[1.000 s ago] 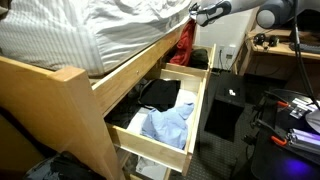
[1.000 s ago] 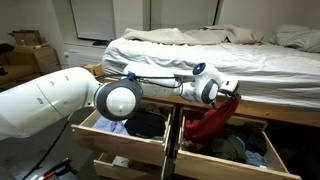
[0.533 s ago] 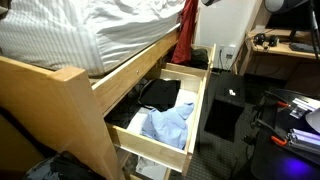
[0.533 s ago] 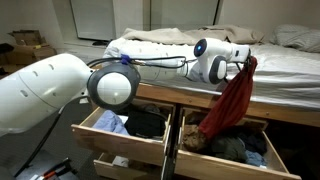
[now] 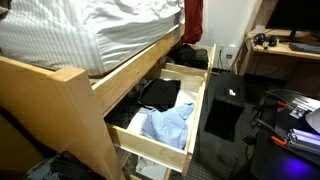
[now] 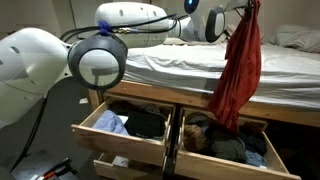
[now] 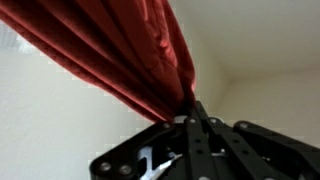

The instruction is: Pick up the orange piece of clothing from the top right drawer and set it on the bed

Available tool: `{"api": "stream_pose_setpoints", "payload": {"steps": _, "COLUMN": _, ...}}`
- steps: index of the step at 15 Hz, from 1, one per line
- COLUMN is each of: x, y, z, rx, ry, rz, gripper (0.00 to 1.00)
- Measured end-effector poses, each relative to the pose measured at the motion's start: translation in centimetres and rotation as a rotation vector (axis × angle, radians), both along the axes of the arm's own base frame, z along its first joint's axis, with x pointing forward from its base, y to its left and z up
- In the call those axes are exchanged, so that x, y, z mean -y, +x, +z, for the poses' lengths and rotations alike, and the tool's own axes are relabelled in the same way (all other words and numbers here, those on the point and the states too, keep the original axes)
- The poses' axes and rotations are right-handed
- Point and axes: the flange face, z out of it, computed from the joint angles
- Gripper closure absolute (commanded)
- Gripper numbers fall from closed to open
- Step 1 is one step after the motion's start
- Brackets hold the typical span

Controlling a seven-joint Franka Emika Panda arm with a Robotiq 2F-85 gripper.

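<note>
The red piece of clothing (image 6: 238, 70) hangs limp from my gripper (image 6: 243, 6), which is shut on its top end near the upper frame edge. Its lower end dangles just above the open top right drawer (image 6: 225, 168), which holds dark clothes. The cloth hangs in front of the bed's side edge, next to the bed (image 6: 165, 62) with its rumpled white striped bedding. In an exterior view only the cloth (image 5: 193, 20) shows beside the bed (image 5: 100, 30); the gripper is out of frame. In the wrist view the jaws (image 7: 190, 108) pinch the red fabric (image 7: 130, 50).
The matching open drawer (image 6: 120, 140) holds a light blue shirt (image 6: 112, 122) and black clothes; it also shows in an exterior view (image 5: 165, 125). A black box (image 5: 222, 110) stands beside the drawers. A desk with gear (image 5: 285, 45) is behind, and cables lie on the floor and tools on a black table.
My gripper has risen with the red clothing. The cloth has come up out of the drawer and now hangs full length in front of the bed.
</note>
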Motion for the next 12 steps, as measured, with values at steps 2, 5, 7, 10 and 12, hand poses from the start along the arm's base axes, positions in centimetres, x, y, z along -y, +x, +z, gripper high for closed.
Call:
{"api": "stream_pose_setpoints", "payload": {"steps": 2, "x": -2.8, "y": -1.3, "z": 4.8, "rx": 0.068, "ry": -0.052, "rz": 0.043, "gripper": 1.00}}
{"api": "stream_pose_setpoints", "payload": {"steps": 5, "x": -8.1, "y": -3.5, "z": 11.7, "rx": 0.156, "ry": -0.134, "rz": 0.117, "gripper": 1.00}}
{"api": "stream_pose_setpoints", "payload": {"steps": 7, "x": -12.9, "y": -5.0, "z": 16.0, "rx": 0.212, "ry": -0.194, "rz": 0.186, "gripper": 1.00}}
{"api": "stream_pose_setpoints", "payload": {"steps": 10, "x": -22.3, "y": -6.6, "z": 20.4, "rx": 0.255, "ry": -0.272, "rz": 0.339, "gripper": 1.00}}
{"api": "stream_pose_setpoints", "payload": {"steps": 12, "x": -28.1, "y": -7.1, "z": 21.3, "rx": 0.254, "ry": -0.240, "rz": 0.465, "gripper": 1.00}}
